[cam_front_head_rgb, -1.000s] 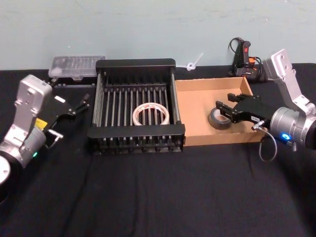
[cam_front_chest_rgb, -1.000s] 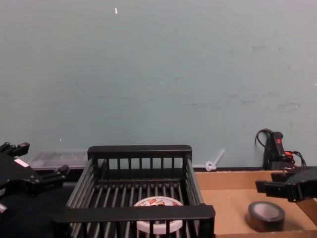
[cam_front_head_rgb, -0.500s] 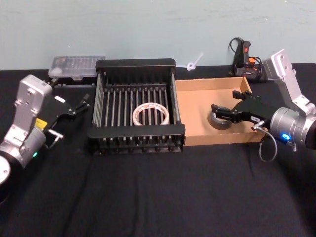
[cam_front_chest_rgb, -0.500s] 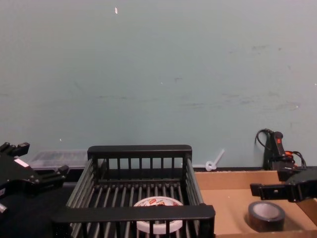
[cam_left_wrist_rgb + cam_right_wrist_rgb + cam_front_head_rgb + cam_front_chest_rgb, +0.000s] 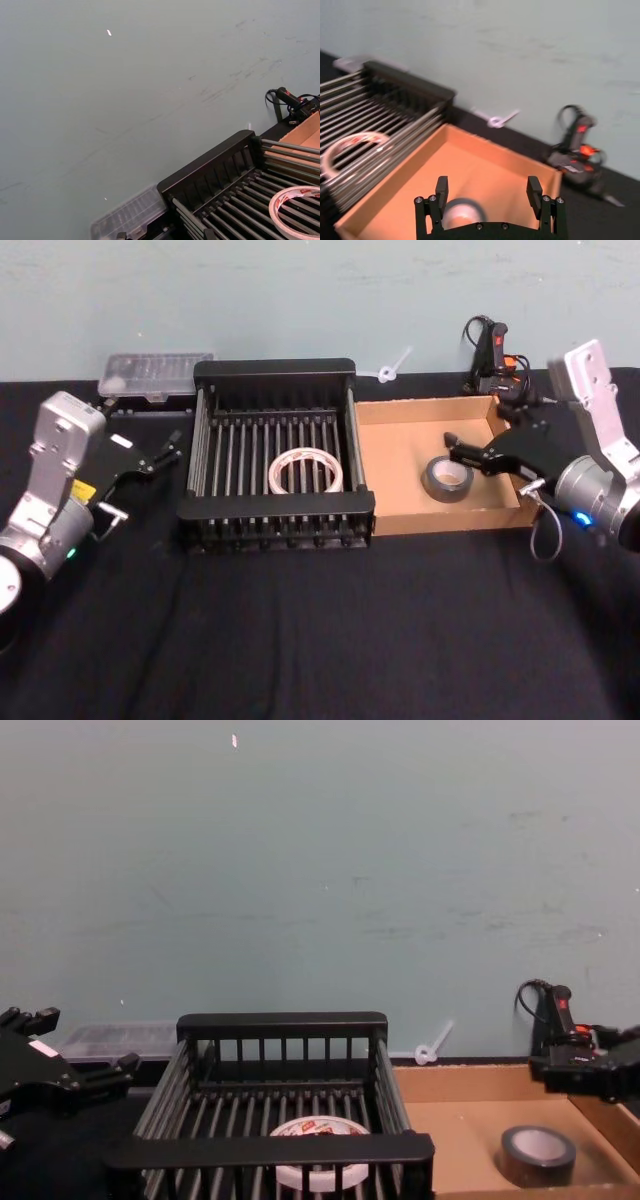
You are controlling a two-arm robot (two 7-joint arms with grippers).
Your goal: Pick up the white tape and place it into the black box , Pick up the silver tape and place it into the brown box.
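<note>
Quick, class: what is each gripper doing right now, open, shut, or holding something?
Left gripper: open, holding nothing, beside the black box.
Right gripper: open, empty, over the brown box by the silver tape.

Our right gripper [image 5: 456,443] hangs with fingers spread apart, arm angled in from the right; our left gripper [image 5: 168,452] sits parked at the left.

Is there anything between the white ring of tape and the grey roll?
Yes. In the head view, the black box's barred side wall and the brown box's adjoining wall stand between the white tape and the silver tape.
</note>
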